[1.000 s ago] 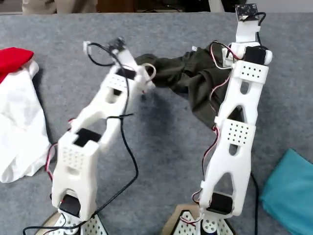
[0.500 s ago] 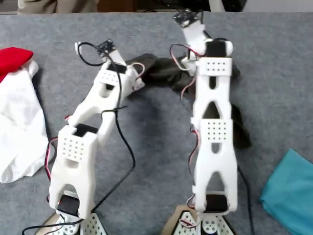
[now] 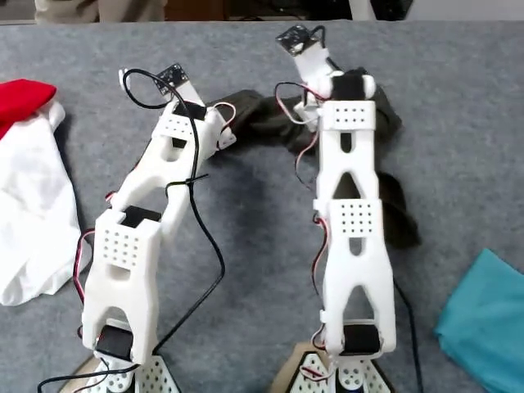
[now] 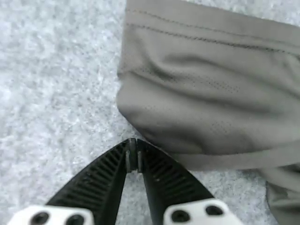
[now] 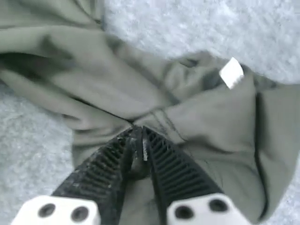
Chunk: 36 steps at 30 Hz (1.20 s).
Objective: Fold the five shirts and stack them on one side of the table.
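An olive shirt (image 3: 385,209) lies crumpled across the far middle of the grey table (image 3: 262,237), from under the left arm to under the right arm. The left gripper (image 4: 132,157) sits at the shirt's left end, shut with its tips on the edge of a rolled fold of the olive shirt (image 4: 197,93). The right gripper (image 5: 137,145) is shut on a bunched hem of the olive shirt (image 5: 197,126), near a small white tag (image 5: 231,72). In the high view the right arm (image 3: 348,164) covers much of the shirt's middle.
A white shirt (image 3: 33,205) lies spread at the table's left edge with a red shirt (image 3: 23,97) at its far end. A teal shirt (image 3: 487,319) lies at the near right corner. Bare grey table shows between the arms and at the far right.
The right arm has swung left across the table. The left arm shifted slightly left.
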Motion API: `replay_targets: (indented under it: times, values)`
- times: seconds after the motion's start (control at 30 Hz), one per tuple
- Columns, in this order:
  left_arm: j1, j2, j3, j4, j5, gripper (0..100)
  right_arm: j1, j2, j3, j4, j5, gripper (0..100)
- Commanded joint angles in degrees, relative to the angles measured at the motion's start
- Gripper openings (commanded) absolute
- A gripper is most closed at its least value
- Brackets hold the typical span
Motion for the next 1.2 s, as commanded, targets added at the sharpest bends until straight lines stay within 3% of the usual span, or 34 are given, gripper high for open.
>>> replay_targets:
  times: [0.0, 0.23, 0.4, 0.53, 0.63, 0.77, 0.97, 1.07, 1.17]
  values:
    - [-0.35, -0.84, -2.99, -0.62, 0.18, 2, 2.77, -3.12, -2.59, -0.7, -0.09, 0.5]
    - [-0.09, -0.84, -3.16, -1.05, 0.18, 2, 6.64, -10.59, -2.51, 2.29, -1.93, 0.5]
    - [1.58, -1.27, -3.16, -1.23, 0.18, 8, 3.21, -10.07, -2.42, 4.57, -1.58, 1.9]
    - [1.76, -1.36, -3.16, -0.97, 0.53, 21, -1.36, -7.34, -2.42, 7.74, -1.58, 15.8]
    - [1.49, -1.36, -3.16, -1.14, 0.44, 24, -2.42, -3.74, -2.42, 7.65, -1.93, 22.8]
    - [0.44, -1.1, -3.16, -1.23, 0.53, 23, -3.12, 0.04, -2.51, 7.82, -2.02, 20.0]
    - [-2.64, -0.75, -3.78, -3.34, 0.18, 2, -0.22, 1.8, -2.51, 5.54, -1.67, 7.9]
    - [-2.73, -0.75, -3.69, -3.34, 0.18, 2, 0.4, -0.04, -2.51, 5.19, -1.93, 0.1]
    - [-2.73, -0.75, -3.69, -3.34, 0.18, 2, 0.92, -1.8, -2.51, 4.92, -1.93, 0.4]
